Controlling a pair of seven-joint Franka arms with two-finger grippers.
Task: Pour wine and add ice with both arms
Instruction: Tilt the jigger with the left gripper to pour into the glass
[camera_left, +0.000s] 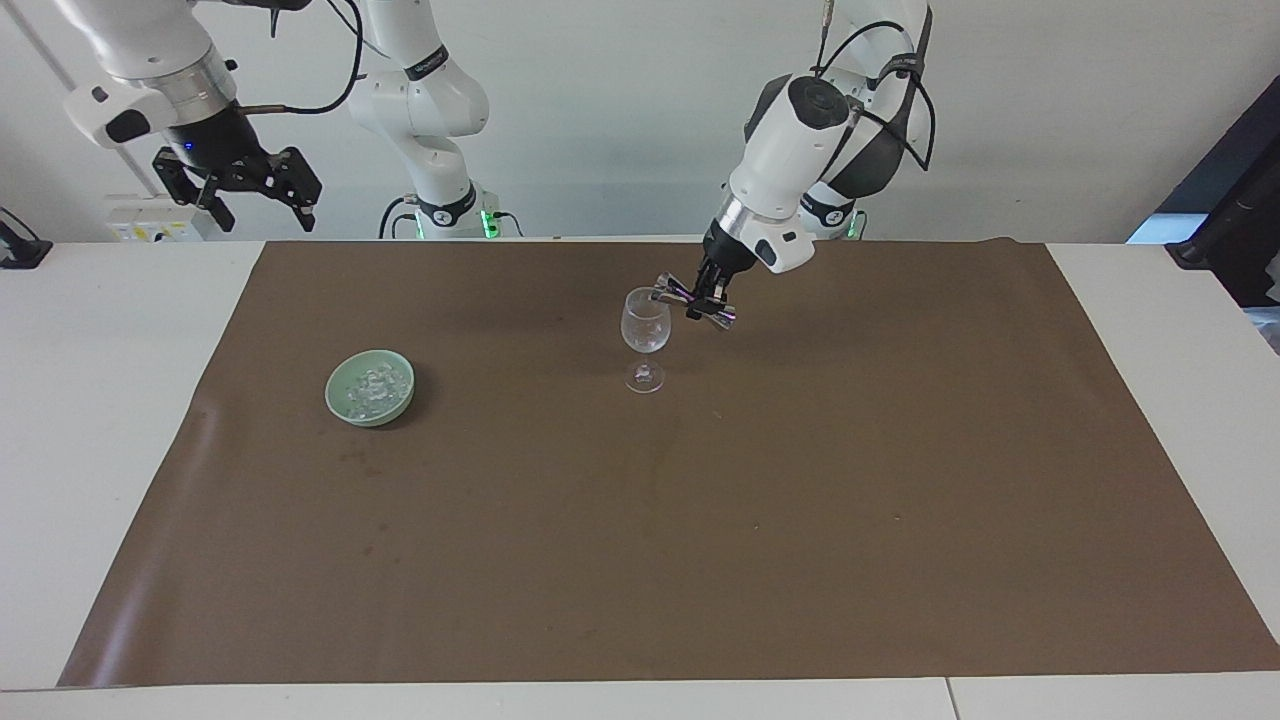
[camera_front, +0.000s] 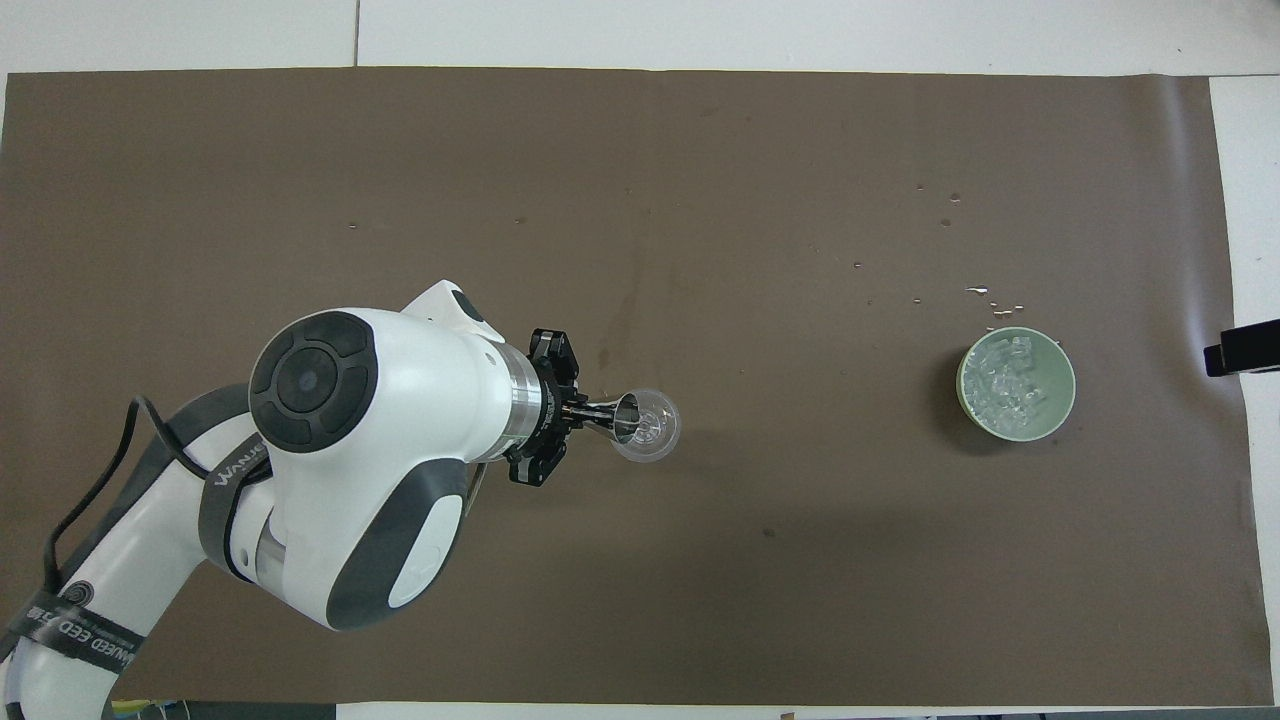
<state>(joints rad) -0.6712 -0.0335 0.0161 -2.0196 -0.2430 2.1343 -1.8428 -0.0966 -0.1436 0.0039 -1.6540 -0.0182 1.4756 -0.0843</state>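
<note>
Now the left gripper (camera_left: 697, 303), clamped on a tipped metal measuring cup (camera_left: 692, 303), pours into the wine glass (camera_left: 645, 325): hold its lip over the rim. Ice (camera_left: 371, 388) sits in the green bowl (camera_left: 343, 401), at the glass's nine o'clock in the facing view. The right gripper (camera_left: 262, 188) waits high, jaws spread and empty.

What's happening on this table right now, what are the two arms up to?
The left gripper holds a small metal jigger tipped on its side at the rim of the wine glass, apparently pouring into it. The glass stands upright on the brown mat. The right gripper waits in the air, open and empty, at the right arm's end of the table. The ice sits in the green bowl.
</note>
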